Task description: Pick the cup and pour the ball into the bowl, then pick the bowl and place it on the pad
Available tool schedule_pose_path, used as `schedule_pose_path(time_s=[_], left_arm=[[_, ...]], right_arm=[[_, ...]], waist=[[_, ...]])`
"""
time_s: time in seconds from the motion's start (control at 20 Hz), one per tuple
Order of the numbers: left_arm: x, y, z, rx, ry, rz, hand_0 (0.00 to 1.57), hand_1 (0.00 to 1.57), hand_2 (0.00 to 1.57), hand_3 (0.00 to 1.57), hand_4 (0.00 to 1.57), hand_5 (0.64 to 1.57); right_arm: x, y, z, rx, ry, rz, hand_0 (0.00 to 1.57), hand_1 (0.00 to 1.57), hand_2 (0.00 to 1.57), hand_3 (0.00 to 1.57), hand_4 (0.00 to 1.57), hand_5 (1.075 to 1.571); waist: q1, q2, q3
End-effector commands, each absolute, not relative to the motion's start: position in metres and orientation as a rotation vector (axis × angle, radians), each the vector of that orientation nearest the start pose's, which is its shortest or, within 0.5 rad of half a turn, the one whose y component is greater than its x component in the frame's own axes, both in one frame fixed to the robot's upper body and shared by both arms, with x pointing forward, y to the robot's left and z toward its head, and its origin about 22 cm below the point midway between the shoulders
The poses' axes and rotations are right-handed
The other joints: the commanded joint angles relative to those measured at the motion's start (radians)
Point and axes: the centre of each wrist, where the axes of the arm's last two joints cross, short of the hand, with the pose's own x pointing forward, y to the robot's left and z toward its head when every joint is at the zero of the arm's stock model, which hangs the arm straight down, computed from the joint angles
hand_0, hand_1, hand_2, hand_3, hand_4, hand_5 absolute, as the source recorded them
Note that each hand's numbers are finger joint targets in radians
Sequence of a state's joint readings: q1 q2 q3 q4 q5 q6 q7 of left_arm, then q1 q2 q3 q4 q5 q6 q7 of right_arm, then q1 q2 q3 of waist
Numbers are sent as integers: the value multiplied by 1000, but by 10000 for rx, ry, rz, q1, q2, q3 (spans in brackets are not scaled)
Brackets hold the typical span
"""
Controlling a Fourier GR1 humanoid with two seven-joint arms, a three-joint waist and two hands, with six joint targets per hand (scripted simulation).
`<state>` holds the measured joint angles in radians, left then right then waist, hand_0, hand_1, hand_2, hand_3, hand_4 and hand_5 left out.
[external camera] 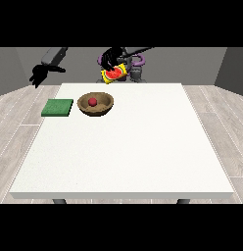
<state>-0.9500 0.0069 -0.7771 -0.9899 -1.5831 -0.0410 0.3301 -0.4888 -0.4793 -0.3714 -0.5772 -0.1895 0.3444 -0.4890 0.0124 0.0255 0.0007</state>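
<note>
White worktop (143, 147): brown bowl (105, 104) with red ball (93, 102) beside green pad (58, 108); yellow cup (114, 74) is held tilted, mouth facing camera, by hand at view's right (109, 60); hand at view's left (39, 76) is raised, fingers indiscernible.

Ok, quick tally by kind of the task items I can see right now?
Cup: 1, tilted in a hand
Bowl: 1
Ball: 1, in the bowl
Pad: 1
Total: 4
</note>
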Motion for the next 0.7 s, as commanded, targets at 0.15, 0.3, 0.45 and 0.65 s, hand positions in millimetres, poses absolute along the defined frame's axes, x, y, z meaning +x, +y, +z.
schedule_pose_path(time_s=[0.15, 0.3, 0.45, 0.65], left_arm=[[341, 16, 87, -17649, 20768, 20628, 1349, 1349, 1571, 1571, 1194, 1456], [351, 38, 118, -17889, 25314, 18610, 148, 148, 1571, 1571, 1005, 1545], [365, 74, 137, -18372, 27674, 16164, 401, 401, 1571, 1571, 1001, 1570], [365, 100, 119, -16022, 31586, 15845, 859, 859, 1571, 1555, 925, 1555]], right_arm=[[321, -417, -18, 175, -15997, -1284, 0, 0, 0, 0, 462, 1557], [311, -424, -25, -310, -15954, -1796, 0, 0, 0, 0, 462, 1557], [313, -439, -10, -660, -16265, -2197, 0, 0, 0, 0, 462, 1557], [330, -429, 6, -1044, -17026, -2573, 0, 0, 0, 0, 411, 1556]], waist=[[323, 153, -19], [1124, 3, -41], [1705, 598, -36], [2126, 1437, -48]])
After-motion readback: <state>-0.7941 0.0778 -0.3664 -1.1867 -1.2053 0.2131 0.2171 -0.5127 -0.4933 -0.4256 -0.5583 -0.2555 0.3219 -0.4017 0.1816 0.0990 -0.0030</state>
